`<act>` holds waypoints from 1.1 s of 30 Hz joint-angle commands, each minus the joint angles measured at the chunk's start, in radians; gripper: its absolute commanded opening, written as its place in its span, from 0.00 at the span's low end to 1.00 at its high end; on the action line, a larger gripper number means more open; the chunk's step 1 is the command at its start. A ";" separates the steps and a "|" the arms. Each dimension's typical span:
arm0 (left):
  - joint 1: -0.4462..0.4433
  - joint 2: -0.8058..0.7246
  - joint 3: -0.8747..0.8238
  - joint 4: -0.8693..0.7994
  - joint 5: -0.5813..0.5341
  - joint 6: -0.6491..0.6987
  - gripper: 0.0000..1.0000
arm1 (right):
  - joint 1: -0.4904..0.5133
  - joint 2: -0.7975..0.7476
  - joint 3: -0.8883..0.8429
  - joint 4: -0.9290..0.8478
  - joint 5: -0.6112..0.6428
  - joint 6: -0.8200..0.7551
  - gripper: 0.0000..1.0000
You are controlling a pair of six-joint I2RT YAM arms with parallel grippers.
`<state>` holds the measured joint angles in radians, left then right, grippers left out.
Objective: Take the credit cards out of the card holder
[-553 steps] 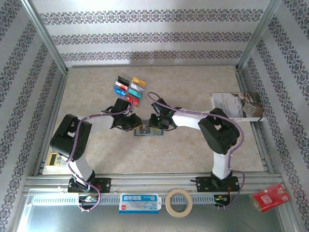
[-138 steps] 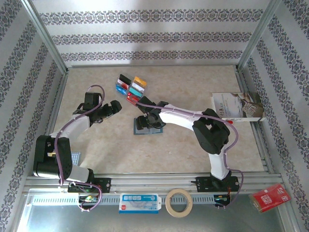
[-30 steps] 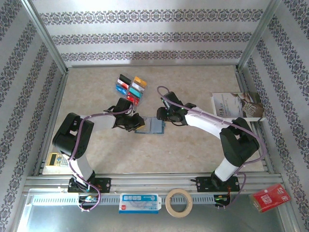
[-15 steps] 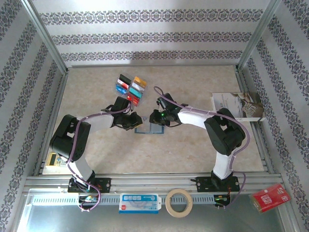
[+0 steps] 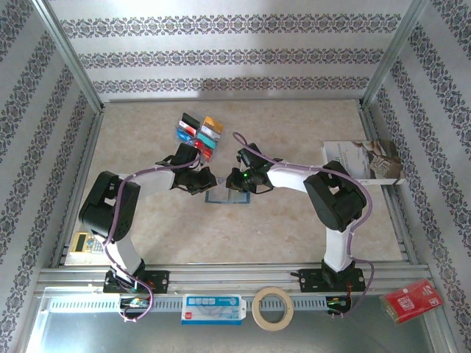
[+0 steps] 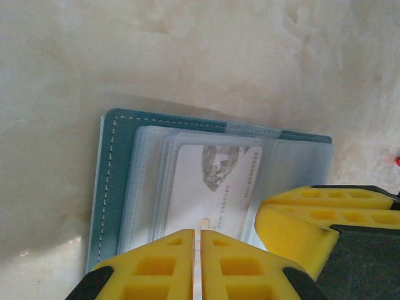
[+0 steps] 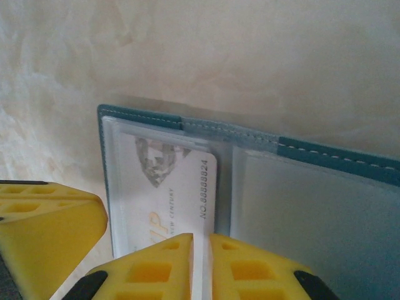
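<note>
Beige marbled table (image 5: 309, 228) inside patterned walls carries the card holder (image 5: 225, 198) near its centre. It lies open, with the credit cards (image 5: 197, 134) already freed fanned out at its 11 o'clock and a printed booklet (image 5: 364, 162) well apart at 3 o'clock. Both claws are side by side over the holder's middle. Seen from its own wrist, the left gripper (image 6: 200, 242) has its yellow jaws pressed together at 6 o'clock, seemingly clamping the holder's clear sleeves. The right gripper (image 7: 200, 242) has its jaws drawn in to a thin slit, apparently pinching the edge of the white card (image 7: 175, 187) in the pocket on the 9 o'clock side. The step in hand looks like drawing this card out. To do it well, the left claw should pin sleeve and cover flat. The right should pull straight along the pocket's opening, not upward, so the thin plastic neither buckles nor drags the holder along. Whether the right pinch has caught sleeve film along with the card cannot be told; if so, the card will stick, and re-gripping on bare card would be wiser.
</note>
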<state>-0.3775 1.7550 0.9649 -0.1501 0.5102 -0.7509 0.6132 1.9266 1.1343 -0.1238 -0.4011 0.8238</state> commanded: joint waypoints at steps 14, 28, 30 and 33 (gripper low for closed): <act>0.011 0.050 0.058 -0.086 -0.051 0.076 0.12 | 0.009 0.026 0.002 -0.033 0.031 0.006 0.14; 0.012 0.069 0.000 -0.068 -0.076 0.008 0.12 | 0.008 0.032 -0.008 -0.004 0.004 0.013 0.13; 0.012 0.070 0.000 -0.078 -0.088 0.015 0.11 | 0.002 0.014 -0.026 0.009 0.017 0.014 0.13; 0.012 0.073 0.000 -0.084 -0.093 0.022 0.11 | -0.013 -0.015 -0.054 0.039 0.017 0.012 0.13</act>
<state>-0.3775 1.8042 0.9924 -0.1875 0.4633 -0.7307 0.6102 1.9408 1.1118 -0.1204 -0.3782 0.8352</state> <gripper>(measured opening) 0.114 0.134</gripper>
